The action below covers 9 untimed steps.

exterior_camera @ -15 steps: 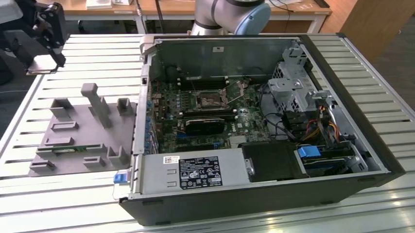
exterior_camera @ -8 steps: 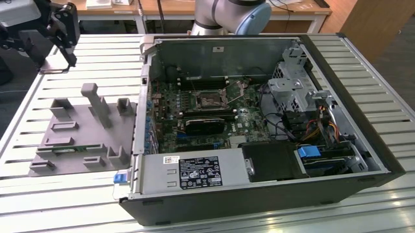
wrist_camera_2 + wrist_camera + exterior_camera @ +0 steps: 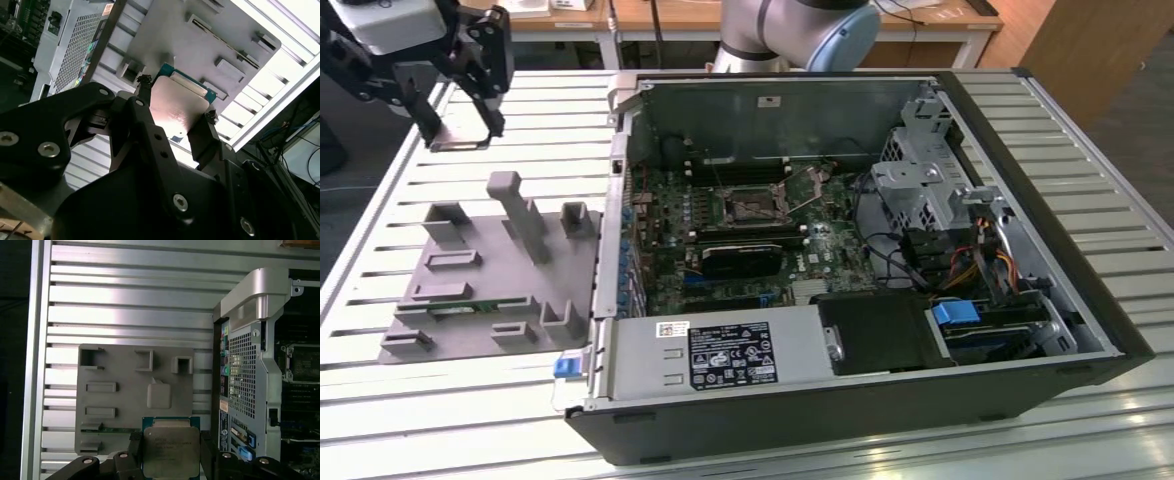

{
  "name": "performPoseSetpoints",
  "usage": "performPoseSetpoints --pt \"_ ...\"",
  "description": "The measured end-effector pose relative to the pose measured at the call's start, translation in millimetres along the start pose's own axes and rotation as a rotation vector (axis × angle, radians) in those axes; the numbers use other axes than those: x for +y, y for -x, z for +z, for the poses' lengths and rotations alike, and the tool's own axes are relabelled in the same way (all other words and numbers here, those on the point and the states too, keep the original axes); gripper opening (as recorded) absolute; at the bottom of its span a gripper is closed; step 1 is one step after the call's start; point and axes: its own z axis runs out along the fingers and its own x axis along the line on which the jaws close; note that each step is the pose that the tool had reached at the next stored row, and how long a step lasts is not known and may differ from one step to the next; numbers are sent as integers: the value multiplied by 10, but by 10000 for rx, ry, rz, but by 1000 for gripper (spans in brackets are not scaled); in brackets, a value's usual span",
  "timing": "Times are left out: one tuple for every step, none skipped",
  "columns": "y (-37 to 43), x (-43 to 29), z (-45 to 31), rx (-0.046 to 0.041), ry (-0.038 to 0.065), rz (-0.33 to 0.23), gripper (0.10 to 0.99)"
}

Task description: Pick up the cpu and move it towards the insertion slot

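Gripper [image 3: 460, 132] hangs at the exterior view's far left, clamped on the cpu [image 3: 171, 450], chip pinched flat between both fingers [image 3: 134, 446]. Grey fixture plate [image 3: 494, 275] sits at its 6 o'clock. Insertion slot [image 3: 754, 207] is well apart, around 4 o'clock, inside the open PC case [image 3: 854, 420].

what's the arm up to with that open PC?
The gripper is shut on the cpu, gripping it by two opposite edges. It holds the chip in the air over the slatted table, near the grey fixture, on the exterior view's left of the open computer case. The insertion slot on the motherboard is well apart from the gripper; the cpu is not yet at it.
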Motion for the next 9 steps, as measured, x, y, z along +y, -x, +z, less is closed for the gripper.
performPoseSetpoints --pt "28 0 1 0 0 0 541" --pt "58 -1 2 1 -1 1 541" --pt "85 -1 3 1 -1 1 541" --pt "112 -2 4 1 -1 1 541" --pt "140 -3 5 1 -1 1 541" --pt "167 -3 7 0 0 1 541" --pt "193 -3 8 0 0 1 541" --pt "219 -4 8 1 -1 0 541" --pt "245 -4 9 1 -1 0 541"
